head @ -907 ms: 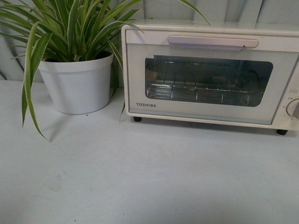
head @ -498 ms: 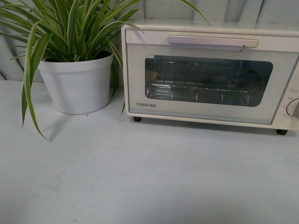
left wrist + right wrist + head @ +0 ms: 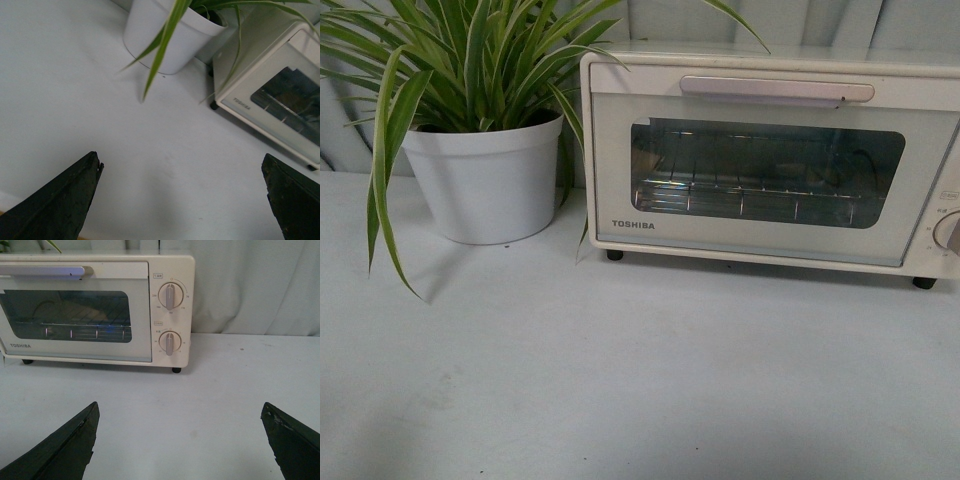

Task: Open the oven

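Evidently nothing is done yet: the door [image 3: 616, 180] of the oven [image 3: 766, 170] sits shut, its handle [image 3: 775, 90] untouched, and my left gripper [image 3: 181, 156] and right gripper [image 3: 180, 405] both hang splayed wide, empty.

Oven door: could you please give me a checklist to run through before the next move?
1. Oven door shut, handle unobstructed: ok.
2. Table in front of the door free for it to swing down: ok.
3. Right gripper open and empty: ok.
4. Left gripper open and empty: ok.
5. A gripper at the handle: not ok; both sit well back, and neither shows in the front view.
6. Plant leaves off the door's left edge: cannot tell; some hang close beside it.
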{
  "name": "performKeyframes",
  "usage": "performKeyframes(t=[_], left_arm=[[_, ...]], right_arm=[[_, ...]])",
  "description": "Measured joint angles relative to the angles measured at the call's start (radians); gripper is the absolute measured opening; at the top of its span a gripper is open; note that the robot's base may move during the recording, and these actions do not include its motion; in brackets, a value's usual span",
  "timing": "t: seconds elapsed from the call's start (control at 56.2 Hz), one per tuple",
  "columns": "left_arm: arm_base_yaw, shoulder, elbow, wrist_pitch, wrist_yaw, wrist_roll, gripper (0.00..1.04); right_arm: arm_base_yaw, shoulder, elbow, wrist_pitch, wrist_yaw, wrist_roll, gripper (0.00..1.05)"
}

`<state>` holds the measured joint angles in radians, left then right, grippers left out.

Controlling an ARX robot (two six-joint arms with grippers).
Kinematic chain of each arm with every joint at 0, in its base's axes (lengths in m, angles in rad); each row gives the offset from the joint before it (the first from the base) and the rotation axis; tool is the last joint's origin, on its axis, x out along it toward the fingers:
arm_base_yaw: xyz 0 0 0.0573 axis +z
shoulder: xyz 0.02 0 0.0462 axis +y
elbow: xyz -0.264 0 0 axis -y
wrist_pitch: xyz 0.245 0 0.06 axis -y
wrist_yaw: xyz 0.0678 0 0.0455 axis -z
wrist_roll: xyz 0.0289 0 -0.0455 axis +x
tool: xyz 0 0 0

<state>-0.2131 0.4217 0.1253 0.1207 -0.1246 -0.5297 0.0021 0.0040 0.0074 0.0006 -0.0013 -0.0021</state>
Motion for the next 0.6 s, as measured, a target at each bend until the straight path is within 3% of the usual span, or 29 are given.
performKeyframes(t=[0.249,0.605], left_arm=[[-0.208,0.644,0.205,0.358,0.004,-0.314,0.98],[-0.314,1.148,0.43,0.503,0.031,-0.47,0.98]], right_arm=[[0.0,0.0,0.0,0.0,0.0,0.0,0.95],[0.0,0.0,0.0,0.0,0.0,0.0,0.95]])
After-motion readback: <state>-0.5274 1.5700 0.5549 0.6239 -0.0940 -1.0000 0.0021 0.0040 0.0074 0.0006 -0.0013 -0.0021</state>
